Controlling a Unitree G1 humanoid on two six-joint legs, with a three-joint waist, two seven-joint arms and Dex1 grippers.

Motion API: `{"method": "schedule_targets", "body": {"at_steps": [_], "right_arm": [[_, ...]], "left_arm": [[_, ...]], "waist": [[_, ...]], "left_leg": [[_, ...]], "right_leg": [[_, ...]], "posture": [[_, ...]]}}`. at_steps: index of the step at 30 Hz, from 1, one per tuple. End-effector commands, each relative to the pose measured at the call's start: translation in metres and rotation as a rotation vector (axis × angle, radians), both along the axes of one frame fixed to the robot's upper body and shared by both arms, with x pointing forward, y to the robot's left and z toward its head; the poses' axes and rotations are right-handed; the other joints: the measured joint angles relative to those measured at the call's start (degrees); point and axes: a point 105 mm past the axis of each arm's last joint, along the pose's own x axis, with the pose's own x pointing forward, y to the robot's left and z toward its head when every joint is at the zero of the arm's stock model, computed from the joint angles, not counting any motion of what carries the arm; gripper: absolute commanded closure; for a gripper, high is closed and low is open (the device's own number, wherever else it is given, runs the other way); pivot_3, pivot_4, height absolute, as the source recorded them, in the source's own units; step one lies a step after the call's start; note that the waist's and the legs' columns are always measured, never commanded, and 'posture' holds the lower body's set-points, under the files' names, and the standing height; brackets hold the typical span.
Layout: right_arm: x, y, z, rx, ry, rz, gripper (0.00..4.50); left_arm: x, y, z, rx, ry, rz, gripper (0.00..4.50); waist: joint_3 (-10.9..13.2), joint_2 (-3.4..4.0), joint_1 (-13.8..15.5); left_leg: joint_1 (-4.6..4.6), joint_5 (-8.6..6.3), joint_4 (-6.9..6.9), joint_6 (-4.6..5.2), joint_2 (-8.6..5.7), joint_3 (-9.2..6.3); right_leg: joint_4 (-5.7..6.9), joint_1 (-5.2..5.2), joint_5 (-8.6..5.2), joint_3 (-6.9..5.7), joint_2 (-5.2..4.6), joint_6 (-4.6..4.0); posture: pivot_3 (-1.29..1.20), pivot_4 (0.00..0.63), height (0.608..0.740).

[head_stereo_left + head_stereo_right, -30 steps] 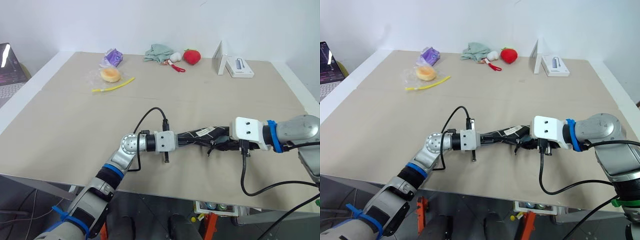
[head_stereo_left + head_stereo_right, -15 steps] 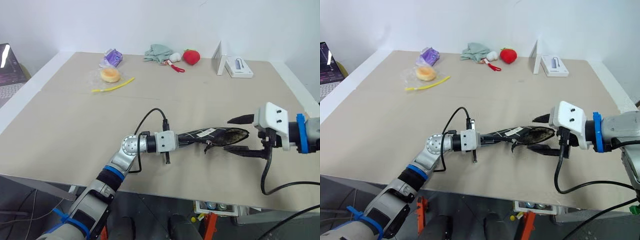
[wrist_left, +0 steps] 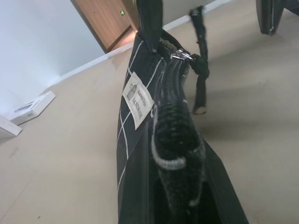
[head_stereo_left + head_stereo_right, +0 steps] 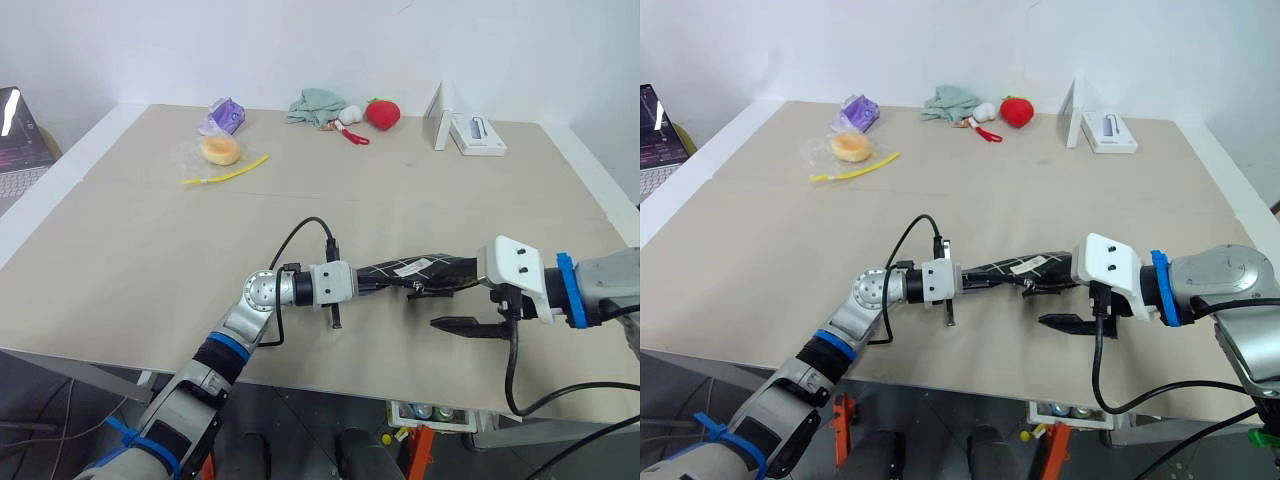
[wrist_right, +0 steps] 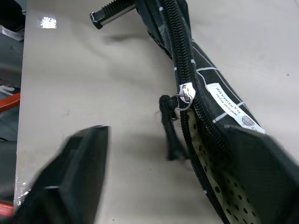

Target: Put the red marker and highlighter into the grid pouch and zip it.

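right gripper (image 4: 455,306) back at the pouch end vs half a second ago, jaws apart, straddling one grid pouch (image 4: 420,270), left gripper (image 4: 362,281) clamped on pouch, one zipper pull (image 5: 187,93)

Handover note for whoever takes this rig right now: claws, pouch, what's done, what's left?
Left claw: shut on one end of the grid pouch, holding it level just above the table.
Right claw: open, holding nothing, at the pouch's other end.
Zipper pull: partway along; the stretch nearer the right claw gapes, showing dotted lining.
Red marker and highlighter: can't tell whether they are inside.
Left: confirm contents, grip the pull, finish zipping.
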Motion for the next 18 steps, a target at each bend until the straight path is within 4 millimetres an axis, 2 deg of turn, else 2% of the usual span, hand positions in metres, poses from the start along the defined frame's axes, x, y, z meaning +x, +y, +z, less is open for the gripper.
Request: {"method": "schedule_targets", "body": {"at_steps": [1,5,6,11,18], "right_arm": [[0.001,0.002,0.009,-0.009,-0.051,0.01,2.32],[0.001,0.001,0.011,-0.009,-0.055,0.008,4.24],[0.001,0.0,0.012,-0.009,-0.056,0.007,4.45],[0.002,-0.006,0.019,0.008,-0.067,-0.025,4.45],[0.013,-0.059,0.033,-0.016,-0.114,-0.237,4.45]], "left_arm": [[-0.001,0.001,0.014,-0.045,-0.038,0.0,4.5],[-0.001,0.001,0.014,-0.044,-0.037,0.002,4.5],[-0.001,0.001,0.014,-0.044,-0.037,0.002,4.5],[-0.001,0.001,0.013,-0.044,-0.037,0.002,4.5],[-0.001,0.002,0.013,-0.041,-0.038,0.004,4.5]], "waist": [[0.0,0.0,0.0],[0.0,0.0,0.0],[0.0,0.0,0.0],[0.0,0.0,0.0],[0.0,0.0,0.1]], "left_leg": [[0.0,0.0,0.0,0.0,0.0,0.0],[0.01,0.0,0.0,0.0,0.0,0.0],[0.0,0.0,0.0,0.0,0.0,0.0],[0.0,0.0,0.0,0.0,0.0,0.0],[0.0,0.0,0.01,0.0,-0.01,0.01]], "right_leg": [[0.0,0.0,0.0,0.0,0.0,0.0],[0.0,0.0,0.0,0.0,0.0,0.0],[0.0,0.0,0.0,0.0,0.0,0.0],[0.0,0.0,0.0,0.0,0.0,0.0],[0.0,0.0,0.0,0.0,-0.02,-0.01]], "posture": [[0.0,0.15,0.732],[0.0,0.15,0.732],[0.0,0.15,0.732],[0.0,0.15,0.732],[0.0,0.15,0.732]]}}
